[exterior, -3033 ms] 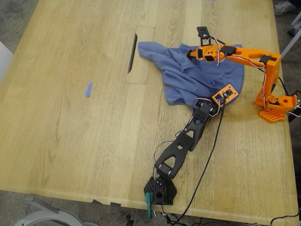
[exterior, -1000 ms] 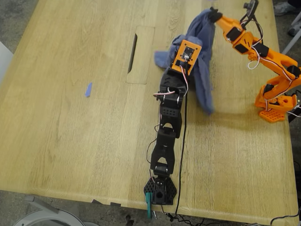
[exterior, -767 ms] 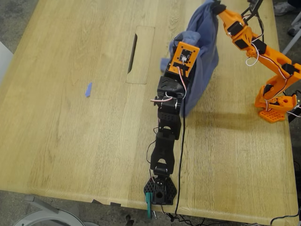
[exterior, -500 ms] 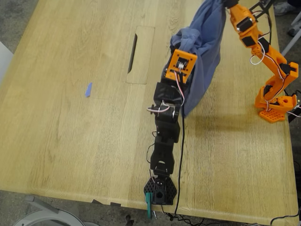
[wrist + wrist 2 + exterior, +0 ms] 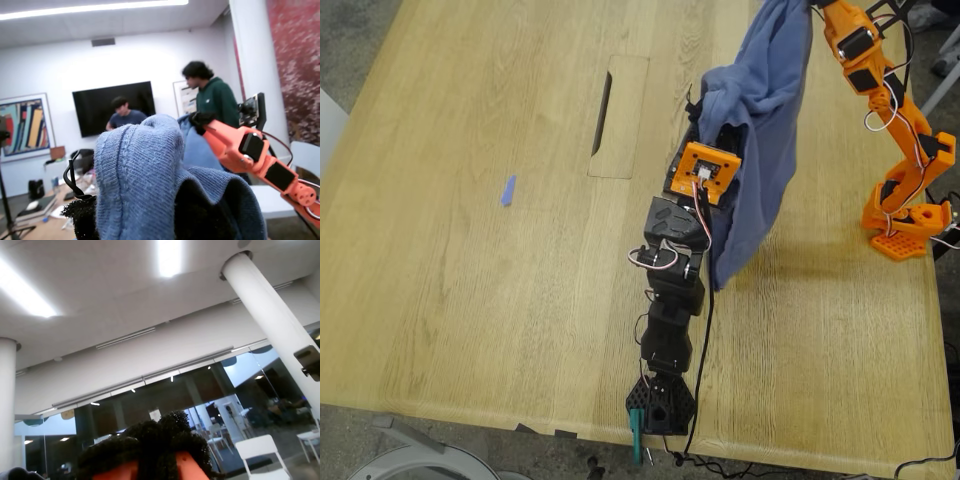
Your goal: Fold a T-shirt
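Note:
The slate-blue T-shirt (image 5: 765,120) hangs in the air above the table, stretched between both grippers, its lowest corner reaching down near the wood. My first gripper (image 5: 703,103), on the black arm, is shut on a bunched part of the T-shirt (image 5: 140,165), and the cloth covers most of its fingers. My second gripper (image 5: 812,4), on the orange arm, sits at the exterior view's top edge, shut on the shirt's upper end. In the second wrist view only its closed black-padded tips (image 5: 157,440) show against a ceiling. The chest print is hidden.
A small blue tape scrap (image 5: 508,190) lies on the wooden table (image 5: 470,300) towards the exterior view's left. A rectangular panel with a dark slot (image 5: 603,112) is set into the tabletop. The orange base (image 5: 905,228) stands at the exterior view's right, the black base (image 5: 660,405) at the near edge. Two people (image 5: 210,100) stand behind.
The shirt lay crumpled on the table three seconds ago and now hangs lifted. The orange arm has risen towards the top edge, and the black arm has drawn back slightly towards its base.

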`<state>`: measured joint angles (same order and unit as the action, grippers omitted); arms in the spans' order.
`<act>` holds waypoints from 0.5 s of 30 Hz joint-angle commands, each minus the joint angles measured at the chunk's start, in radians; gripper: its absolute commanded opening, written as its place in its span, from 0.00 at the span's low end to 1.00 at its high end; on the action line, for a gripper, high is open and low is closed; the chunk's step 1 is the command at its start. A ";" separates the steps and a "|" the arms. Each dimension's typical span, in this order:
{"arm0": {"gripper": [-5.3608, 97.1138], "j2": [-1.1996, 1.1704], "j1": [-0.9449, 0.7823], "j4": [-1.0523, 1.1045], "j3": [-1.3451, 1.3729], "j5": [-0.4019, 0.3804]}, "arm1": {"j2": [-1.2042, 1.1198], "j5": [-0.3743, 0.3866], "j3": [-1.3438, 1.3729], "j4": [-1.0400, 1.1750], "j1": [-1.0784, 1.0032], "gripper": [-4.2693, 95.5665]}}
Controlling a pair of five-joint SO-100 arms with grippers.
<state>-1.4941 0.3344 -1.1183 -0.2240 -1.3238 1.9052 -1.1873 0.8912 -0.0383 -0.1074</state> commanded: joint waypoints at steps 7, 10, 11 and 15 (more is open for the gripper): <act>0.05 -0.140 0.126 0.055 0.002 -0.012 | 0.170 -0.006 -0.067 0.181 0.048 0.04; 0.05 -0.167 0.170 0.032 0.031 -0.005 | 0.213 -0.005 -0.075 0.275 0.077 0.04; 0.05 -0.173 0.184 0.029 0.040 -0.002 | 0.225 -0.005 -0.078 0.298 0.083 0.04; 0.05 -0.189 0.238 0.029 0.066 0.014 | 0.249 -0.009 -0.114 0.379 0.094 0.04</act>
<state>-1.5585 0.5369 -1.1045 -0.1580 -1.3238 2.1184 -1.1873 0.8330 0.3160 -0.0169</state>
